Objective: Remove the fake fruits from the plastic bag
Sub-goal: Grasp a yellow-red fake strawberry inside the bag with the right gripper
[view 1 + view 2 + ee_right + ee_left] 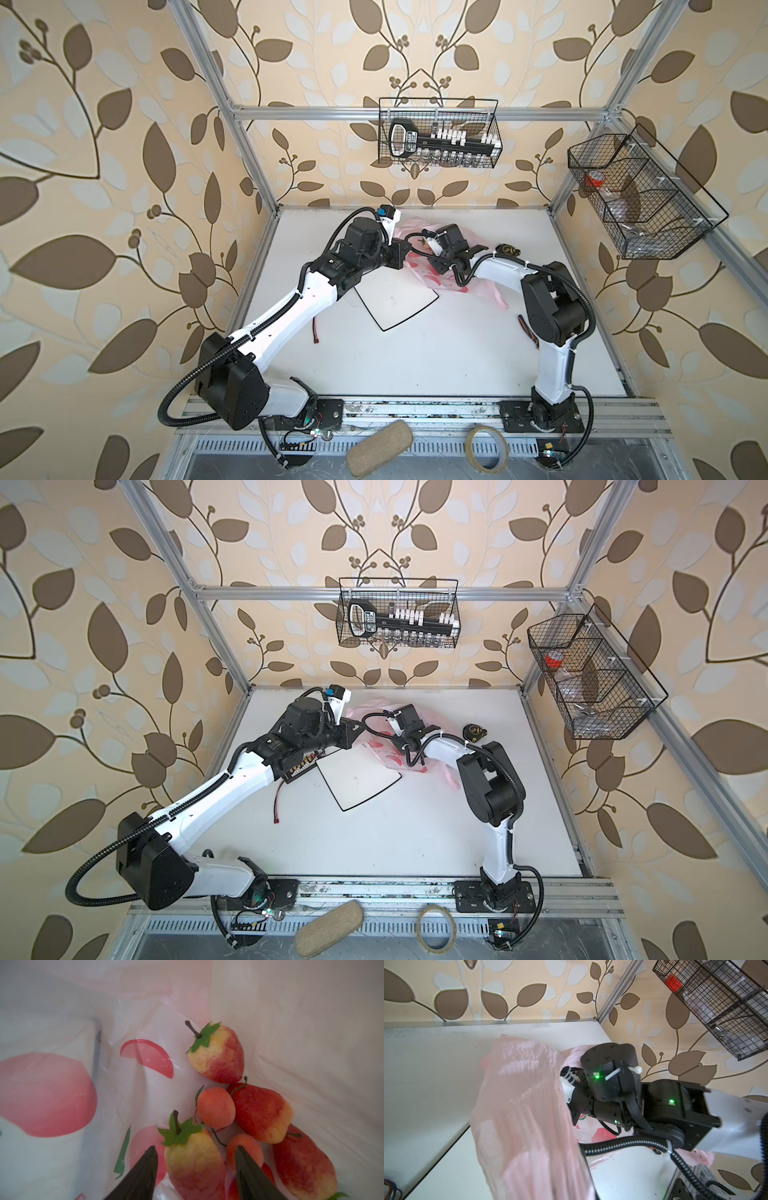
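Fruits (259,1113) lay heaped inside the bag (291,1022), right at the right pincer (195,1148). Counted there: 4 strawberries (303,1163) in plain sight, a 5th red piece mostly hidden behind 1 of the fingers (251,1176), and 2 cherries (216,1107). The right pincer stood open, its 2 fingers either side of 1 strawberry with a gap on both sides. 1 cherry sat just ahead of the tips, and the 2nd was partly behind a finger. 1 strawberry lay farthest ahead of the pincer, right next to another.

The left pincer (402,255) was closed on the bag and held the film up off the table. Its fingers were hidden behind pink pleats in the left wrist view.

The table (415,365) was white, inside a metal frame (415,112), with beige wallpaper (104,166) of brown leaves all round.

A white plate (395,299) with a dark rim lay just below both pincers, touching the bag. A red-tipped wire (314,332) lay near the left arm. A small dark item (508,249) lay beyond the right arm. 2 wire baskets (438,133) hung on the frame. A tape roll (488,446) and a beige pad (379,449) sat at the front edge, well apart from the pincers.
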You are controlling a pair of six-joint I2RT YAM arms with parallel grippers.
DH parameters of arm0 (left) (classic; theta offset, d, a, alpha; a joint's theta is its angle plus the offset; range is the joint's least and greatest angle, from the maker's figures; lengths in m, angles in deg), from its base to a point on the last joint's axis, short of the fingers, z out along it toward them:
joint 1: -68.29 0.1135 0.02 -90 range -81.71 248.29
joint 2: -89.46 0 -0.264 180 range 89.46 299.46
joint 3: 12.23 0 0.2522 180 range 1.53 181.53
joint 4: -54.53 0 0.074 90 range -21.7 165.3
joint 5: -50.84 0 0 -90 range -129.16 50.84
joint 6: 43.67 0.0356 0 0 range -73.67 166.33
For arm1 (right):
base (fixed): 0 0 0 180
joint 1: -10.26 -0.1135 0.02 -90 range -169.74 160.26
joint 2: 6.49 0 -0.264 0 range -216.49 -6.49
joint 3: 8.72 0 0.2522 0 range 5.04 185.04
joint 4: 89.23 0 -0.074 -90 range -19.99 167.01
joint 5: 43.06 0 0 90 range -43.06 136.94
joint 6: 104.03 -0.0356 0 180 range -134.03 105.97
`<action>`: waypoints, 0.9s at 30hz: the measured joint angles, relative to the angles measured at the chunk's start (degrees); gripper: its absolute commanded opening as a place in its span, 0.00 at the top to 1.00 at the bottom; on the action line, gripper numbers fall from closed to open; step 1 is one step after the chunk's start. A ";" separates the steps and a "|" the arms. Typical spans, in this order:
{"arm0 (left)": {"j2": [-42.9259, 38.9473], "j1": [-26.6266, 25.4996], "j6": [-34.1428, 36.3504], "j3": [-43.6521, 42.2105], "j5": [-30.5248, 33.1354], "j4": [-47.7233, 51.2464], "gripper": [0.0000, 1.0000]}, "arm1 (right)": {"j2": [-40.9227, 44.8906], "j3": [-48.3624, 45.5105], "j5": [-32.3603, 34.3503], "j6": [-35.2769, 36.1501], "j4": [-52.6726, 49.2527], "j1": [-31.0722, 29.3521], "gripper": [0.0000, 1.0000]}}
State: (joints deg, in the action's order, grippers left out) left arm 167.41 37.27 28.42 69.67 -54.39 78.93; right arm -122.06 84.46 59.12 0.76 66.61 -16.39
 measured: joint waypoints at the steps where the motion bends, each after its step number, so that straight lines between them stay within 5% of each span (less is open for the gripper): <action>1: 0.00 0.00 0.00 -0.02 0.00 0.07 1.00 | -0.66 0.50 0.00 -0.07 -0.33 0.13 0.40; 11: -0.22 0.00 0.00 -0.07 0.00 0.13 1.00 | -5.20 2.51 -0.68 -1.97 -3.26 0.92 0.39; 21: -0.37 0.00 0.00 -0.07 0.22 0.13 1.00 | -5.64 3.69 -1.49 -2.21 -3.98 0.96 0.63; 27: -0.37 0.00 -0.02 -0.07 0.72 0.15 1.00 | -4.20 3.41 -2.12 -2.36 -4.48 0.76 0.67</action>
State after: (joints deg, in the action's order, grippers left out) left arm 167.04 37.27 28.39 69.61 -53.67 79.08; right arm -126.26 87.87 57.00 -1.60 62.13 -15.63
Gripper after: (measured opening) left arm 0.047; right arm 0.428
